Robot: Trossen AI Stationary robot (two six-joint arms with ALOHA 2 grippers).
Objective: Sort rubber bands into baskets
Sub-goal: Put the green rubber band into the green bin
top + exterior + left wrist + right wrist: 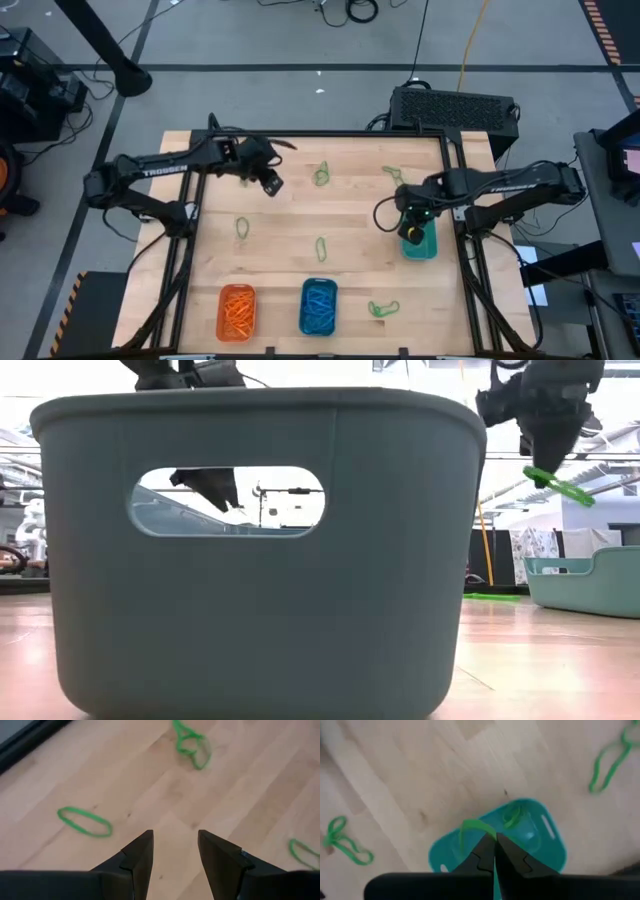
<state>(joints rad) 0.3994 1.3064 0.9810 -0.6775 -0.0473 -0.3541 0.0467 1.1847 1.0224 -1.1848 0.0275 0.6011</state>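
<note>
My right gripper (411,228) hangs over the teal basket (421,245) at the table's right side, shut on a green rubber band (472,826). Another green band (512,817) lies in that basket. My left gripper (271,184) hovers open over the far left of the table with nothing between its fingers; bare wood and loose green bands (85,821) (191,744) lie below it. The orange basket (237,310) and the blue basket (318,306) stand near the front edge, each holding bands of its own colour. My right gripper pinches the green rubber band at one end of its loop (482,830) between the two fingertips. The fingers point down from above. The band (562,487) sticks out sideways from the tips, slanting a little down, clear above the teal basket (590,580).
Loose green bands lie on the wood at the far middle (321,175), far right (392,172), left of centre (242,228), centre (321,248) and near right (383,308). One basket's wall (260,550) fills most of the low view. A black frame (455,180) borders the table.
</note>
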